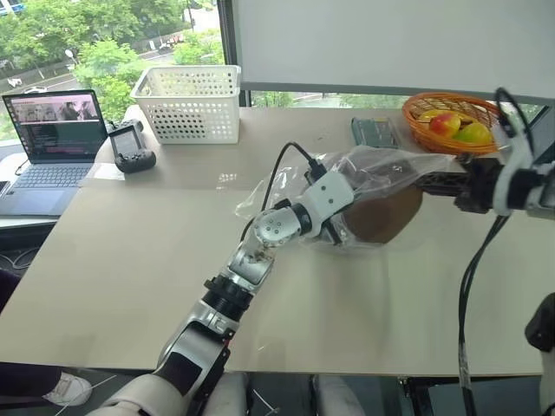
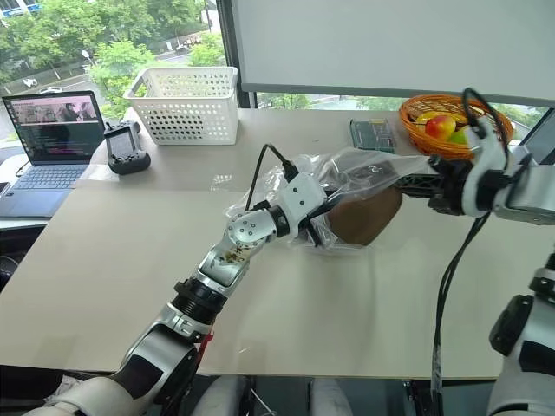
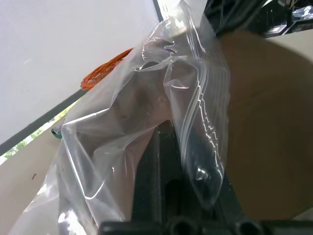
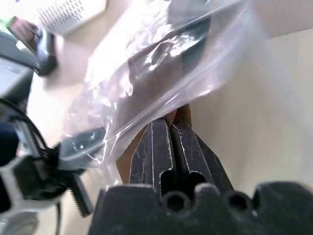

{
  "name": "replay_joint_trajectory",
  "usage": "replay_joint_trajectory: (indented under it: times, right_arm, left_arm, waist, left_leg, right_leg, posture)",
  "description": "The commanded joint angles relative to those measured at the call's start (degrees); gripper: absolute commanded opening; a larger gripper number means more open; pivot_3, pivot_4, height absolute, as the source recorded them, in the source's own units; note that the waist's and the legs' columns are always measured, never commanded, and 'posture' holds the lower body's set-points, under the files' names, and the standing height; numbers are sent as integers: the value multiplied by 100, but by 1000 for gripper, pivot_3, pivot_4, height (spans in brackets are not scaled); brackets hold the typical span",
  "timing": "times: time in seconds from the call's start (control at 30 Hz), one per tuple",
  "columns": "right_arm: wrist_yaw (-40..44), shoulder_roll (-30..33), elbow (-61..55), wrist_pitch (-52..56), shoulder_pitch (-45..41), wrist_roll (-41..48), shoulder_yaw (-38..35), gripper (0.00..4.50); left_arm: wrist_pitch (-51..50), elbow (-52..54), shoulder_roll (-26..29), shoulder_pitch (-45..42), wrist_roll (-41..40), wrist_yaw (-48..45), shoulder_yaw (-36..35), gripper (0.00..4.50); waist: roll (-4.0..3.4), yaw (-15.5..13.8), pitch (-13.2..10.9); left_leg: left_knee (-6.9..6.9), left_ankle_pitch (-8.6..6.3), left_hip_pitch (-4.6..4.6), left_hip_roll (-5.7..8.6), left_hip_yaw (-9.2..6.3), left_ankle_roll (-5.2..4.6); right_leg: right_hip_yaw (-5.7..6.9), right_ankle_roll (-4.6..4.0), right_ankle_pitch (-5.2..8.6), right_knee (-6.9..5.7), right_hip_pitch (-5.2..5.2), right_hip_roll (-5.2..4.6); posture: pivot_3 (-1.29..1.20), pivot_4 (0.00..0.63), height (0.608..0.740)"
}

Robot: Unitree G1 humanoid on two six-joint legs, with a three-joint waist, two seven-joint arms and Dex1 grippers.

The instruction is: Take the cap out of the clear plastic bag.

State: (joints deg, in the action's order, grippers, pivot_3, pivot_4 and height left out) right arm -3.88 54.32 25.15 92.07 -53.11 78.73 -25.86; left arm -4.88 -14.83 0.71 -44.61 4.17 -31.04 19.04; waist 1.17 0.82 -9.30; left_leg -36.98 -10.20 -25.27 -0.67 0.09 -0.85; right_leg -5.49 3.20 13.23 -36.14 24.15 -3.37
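The clear plastic bag lies crumpled mid-table, lifted at both ends. Inside it is the brown cap, whose lower right part bulges past the film. My left gripper is shut on the bag's left side; in the left wrist view the bag drapes over its fingers, with the cap beside them. My right gripper reaches in from the right, held above the table. It is shut on the cap's upper edge, and the bag hangs over its tips.
At the table's back stands a white perforated basket. An orange fruit basket sits just behind my right gripper. A green flat item lies behind the bag. A laptop and a controller are at far left.
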Motion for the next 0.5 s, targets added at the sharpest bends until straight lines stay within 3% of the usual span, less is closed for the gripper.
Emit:
replay_joint_trajectory:
  times: [0.03,0.23,0.27,0.37,0.5]
  right_arm:
    - [228,438,64,43,75,797,-359,57]
    - [-212,285,1023,-302,-57,1668,-832,57]
    - [-559,133,1207,-544,-107,1863,-931,57]
    - [-3056,-1177,909,-2157,-161,2918,-1152,57]
    - [-4392,-2460,-547,-2479,84,3427,-1197,57]
  left_arm:
    - [93,23,14,-34,19,31,-48,0]
    - [144,-56,85,-49,11,38,-99,0]
    - [161,-67,99,-48,5,30,-104,0]
    - [208,-118,111,-57,10,42,-102,0]
    - [440,-390,222,-249,135,170,-190,0]
  waist:
    - [0,0,0]
    - [1,27,0]
    - [1,32,0]
    - [2,137,1]
    - [-6,185,4]
  left_leg:
    - [0,0,0,0,0,0]
    - [0,0,4,-1,1,0]
    - [0,0,6,-1,1,0]
    - [-2,0,14,-4,3,0]
    - [5,6,6,-4,-1,-10]
  right_leg:
    - [0,0,0,0,0,0]
    - [-1,0,0,0,-6,2]
    - [-1,0,0,0,-8,2]
    - [-7,-2,-3,-1,-17,6]
    - [-11,-1,-4,-19,4,9]
  posture:
    - [0,150,740]
    - [0,150,740]
    - [0,150,740]
    - [0,150,740]
    - [0,150,740]
